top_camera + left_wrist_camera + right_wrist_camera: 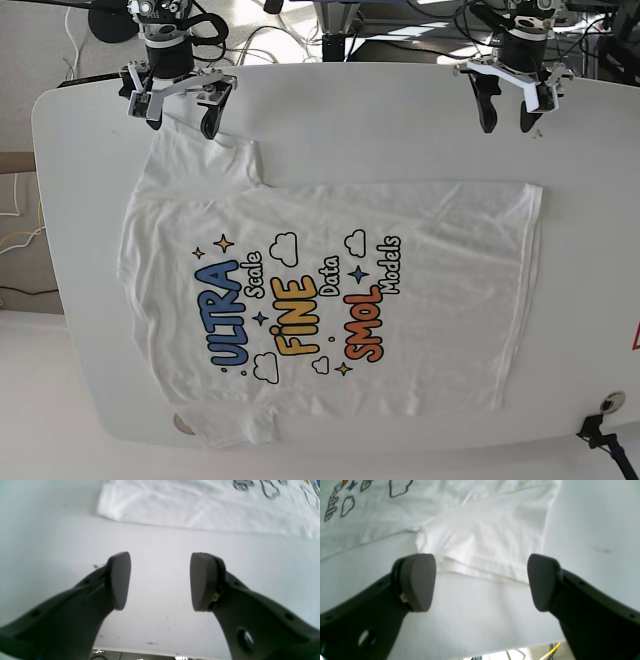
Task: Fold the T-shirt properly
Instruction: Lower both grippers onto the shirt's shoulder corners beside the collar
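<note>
Your right gripper (481,581) — jaws wide, empty — faces the T-shirt (330,300) sleeve hem; left gripper (160,581) — parted, empty — stands farther off.

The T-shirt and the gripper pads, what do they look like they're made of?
The T-shirt: soft white knit, likely cotton; it lies creased with a stitched sleeve hem, and the coloured print looks matte.
The right gripper pads: dull dark grey, probably rubber or soft plastic, with no shine. The left gripper has matching pads.

We see a white T-shirt (330,300) printed blue, yellow and orange-red, on a white table (330,110).
</note>
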### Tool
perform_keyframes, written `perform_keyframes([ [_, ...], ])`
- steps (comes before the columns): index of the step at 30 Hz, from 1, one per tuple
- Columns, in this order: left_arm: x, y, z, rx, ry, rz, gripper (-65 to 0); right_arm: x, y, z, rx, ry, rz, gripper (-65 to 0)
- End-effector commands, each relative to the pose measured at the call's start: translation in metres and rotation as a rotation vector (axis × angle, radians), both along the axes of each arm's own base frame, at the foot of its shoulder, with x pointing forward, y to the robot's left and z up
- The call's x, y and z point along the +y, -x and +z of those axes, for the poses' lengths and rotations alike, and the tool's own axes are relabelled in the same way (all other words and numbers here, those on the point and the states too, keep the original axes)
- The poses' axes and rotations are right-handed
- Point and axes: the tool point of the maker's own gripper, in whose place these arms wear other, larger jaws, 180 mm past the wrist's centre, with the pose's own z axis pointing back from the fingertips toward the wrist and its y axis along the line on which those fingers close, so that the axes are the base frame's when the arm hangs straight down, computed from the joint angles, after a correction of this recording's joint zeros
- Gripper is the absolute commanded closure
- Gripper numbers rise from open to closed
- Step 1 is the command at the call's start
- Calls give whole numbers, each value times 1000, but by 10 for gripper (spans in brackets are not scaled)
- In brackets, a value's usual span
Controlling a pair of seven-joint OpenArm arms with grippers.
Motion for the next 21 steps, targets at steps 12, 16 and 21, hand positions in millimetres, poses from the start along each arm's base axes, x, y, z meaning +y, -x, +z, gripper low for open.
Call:
perform_keyframes([
  [12, 30, -47, 37, -67, 142, -43, -352, -54, -23, 34, 7, -446, -137, -552],
  [16, 35, -58, 39, -53, 183, -62, -352, -60, -18, 27, 58, -519, -155, -552],
  [21, 48, -70, 31, -26, 226, -39, -352, -60, -7, 7, 131, -561, -176, -552],
])
